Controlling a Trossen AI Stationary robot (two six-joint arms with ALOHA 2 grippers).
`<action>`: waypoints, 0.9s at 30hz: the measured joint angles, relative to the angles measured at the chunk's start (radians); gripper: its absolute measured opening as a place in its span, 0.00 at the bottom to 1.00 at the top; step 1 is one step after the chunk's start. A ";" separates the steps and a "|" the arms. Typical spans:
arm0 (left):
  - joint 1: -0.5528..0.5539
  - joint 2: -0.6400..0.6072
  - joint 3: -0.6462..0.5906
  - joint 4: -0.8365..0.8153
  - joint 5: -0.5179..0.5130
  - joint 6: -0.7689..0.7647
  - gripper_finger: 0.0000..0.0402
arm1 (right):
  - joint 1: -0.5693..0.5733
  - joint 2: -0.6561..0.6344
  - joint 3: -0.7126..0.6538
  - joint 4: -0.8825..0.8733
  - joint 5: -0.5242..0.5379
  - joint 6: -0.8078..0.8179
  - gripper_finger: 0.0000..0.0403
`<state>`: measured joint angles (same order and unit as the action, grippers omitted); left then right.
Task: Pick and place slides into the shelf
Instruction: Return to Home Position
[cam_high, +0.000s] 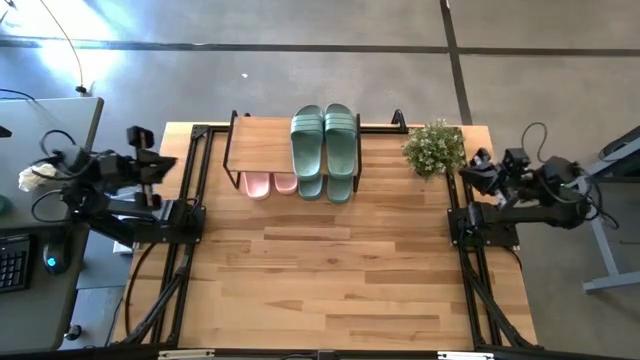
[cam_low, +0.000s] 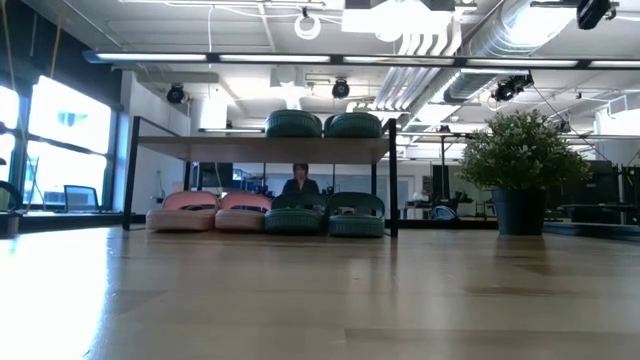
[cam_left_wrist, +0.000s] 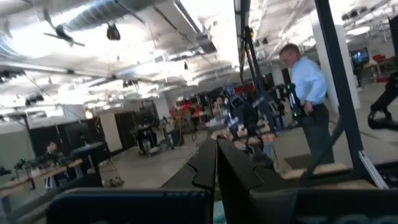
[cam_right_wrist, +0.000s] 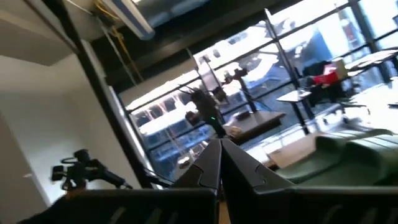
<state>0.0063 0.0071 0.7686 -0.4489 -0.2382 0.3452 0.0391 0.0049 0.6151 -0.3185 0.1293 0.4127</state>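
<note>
Low shelf (cam_high: 262, 142), a light wooden plank on a thin black metal frame, at the far edge of the pale wood-plank bench (cam_high: 330, 270). One dark green ribbed rubber pair of slides (cam_high: 323, 135) lies on its top, at the right end. A second green pair (cam_low: 328, 214) and the light pink pair (cam_low: 205, 211) sit side by side beneath. A potted plant (cam_high: 434, 148) stands to the right of the shelf. Left gripper (cam_left_wrist: 216, 149) and right gripper (cam_right_wrist: 219, 146), each with fingers pressed together and empty, are raised over the bench near its side edges. Around the bench: grey concrete floor (cam_high: 300, 60) and ceiling ducts (cam_low: 430, 60).

Green slides (cam_high: 307, 140) ribbed straps; pink slides (cam_high: 258, 185); shelf (cam_high: 258, 147) light wood, black frame.
</note>
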 joint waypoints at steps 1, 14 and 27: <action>0.000 0.000 -0.024 0.013 0.000 -0.006 0.01 | 0.000 0.000 -0.027 0.046 -0.015 0.006 0.00; 0.000 0.001 -0.335 0.382 0.088 -0.066 0.01 | 0.000 0.001 -0.382 0.494 -0.086 0.137 0.00; 0.000 0.000 -0.626 0.781 0.101 -0.131 0.01 | 0.000 0.001 -0.525 0.660 -0.085 0.217 0.00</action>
<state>0.0063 0.0067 0.1425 0.3318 -0.1371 0.2145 0.0395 0.0059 0.0901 0.3413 0.0444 0.6297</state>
